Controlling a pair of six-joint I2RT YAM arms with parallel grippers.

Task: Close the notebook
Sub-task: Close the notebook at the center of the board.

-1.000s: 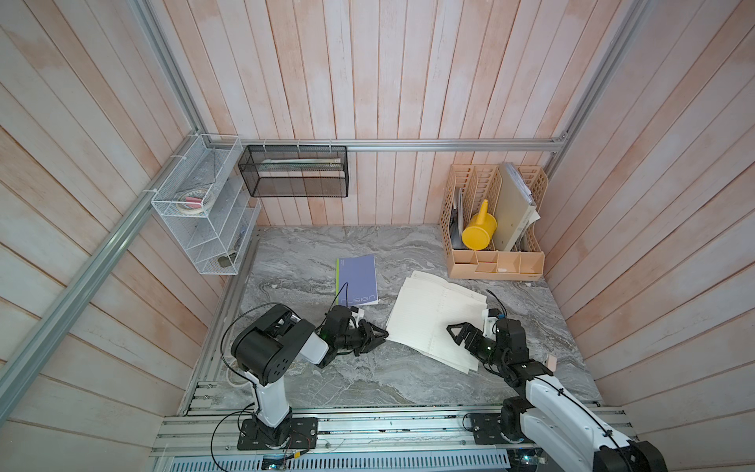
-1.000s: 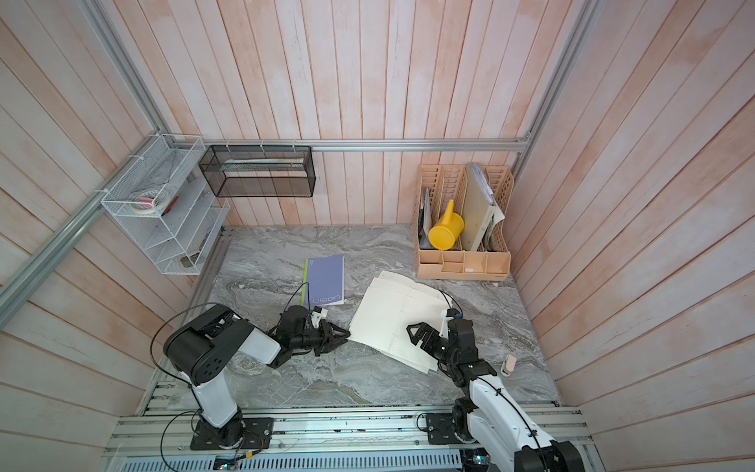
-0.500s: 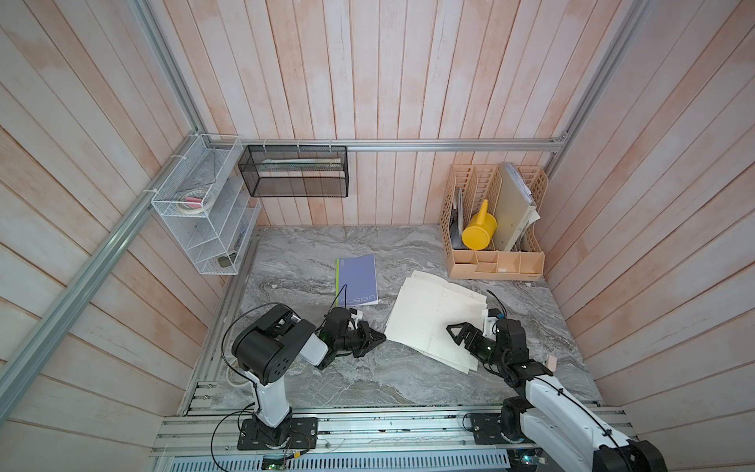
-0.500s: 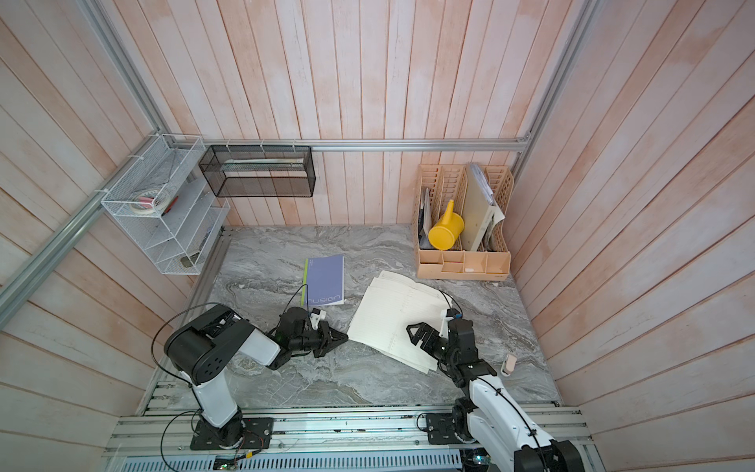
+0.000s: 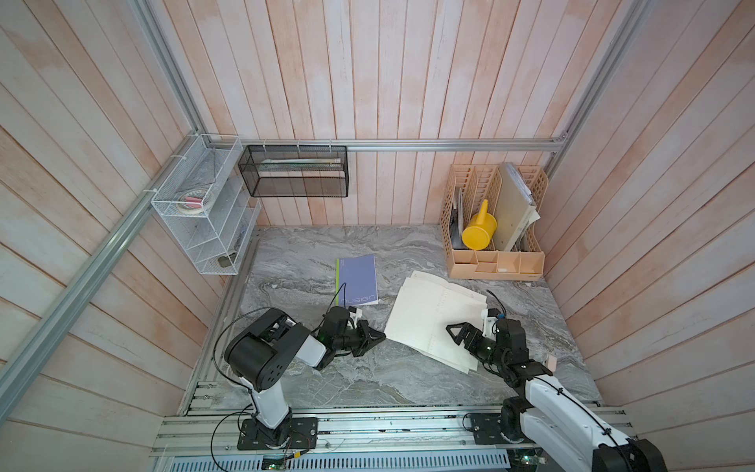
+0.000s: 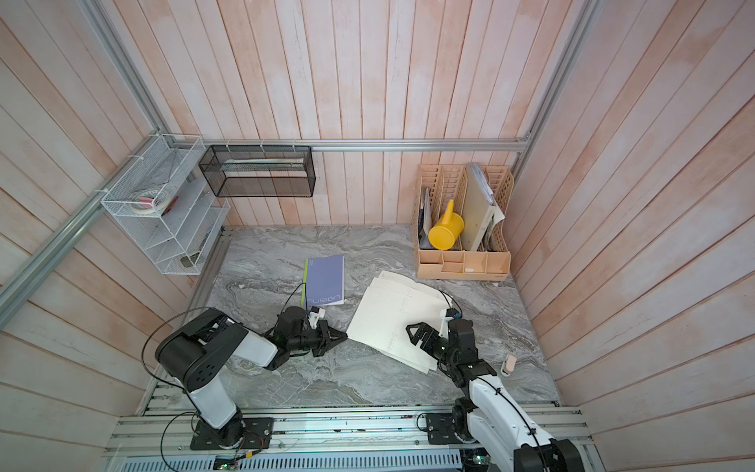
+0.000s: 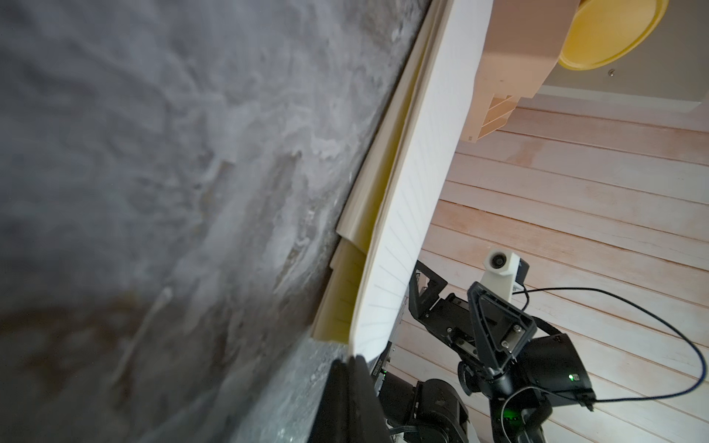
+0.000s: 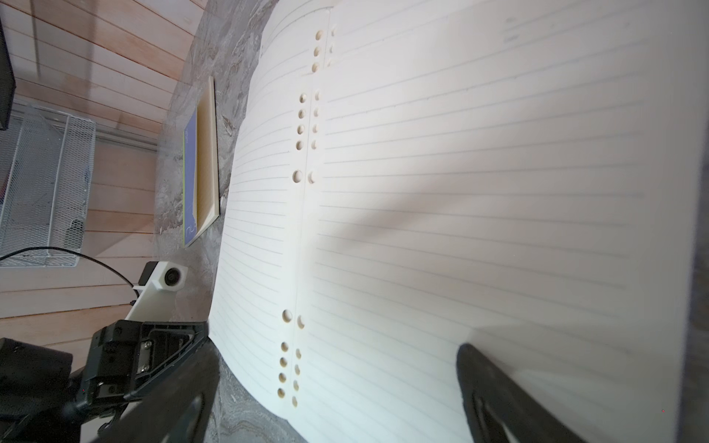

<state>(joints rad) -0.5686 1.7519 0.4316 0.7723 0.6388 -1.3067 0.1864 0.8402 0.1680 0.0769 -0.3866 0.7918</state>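
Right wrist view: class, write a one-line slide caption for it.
Open lined notebook beneath the open right tool; the left tool pinches a page corner.

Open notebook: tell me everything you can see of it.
The open notebook lies on the marble table, cream lined pages up, punched holes along the fold, sheets fanned unevenly. One top page arches above those beneath. Its corner meets the shut left gripper; whether it is pinched is unclear. The open right gripper is over the pages.

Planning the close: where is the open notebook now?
In both top views, the open notebook lies right of centre, between the left pincer and right pincer.
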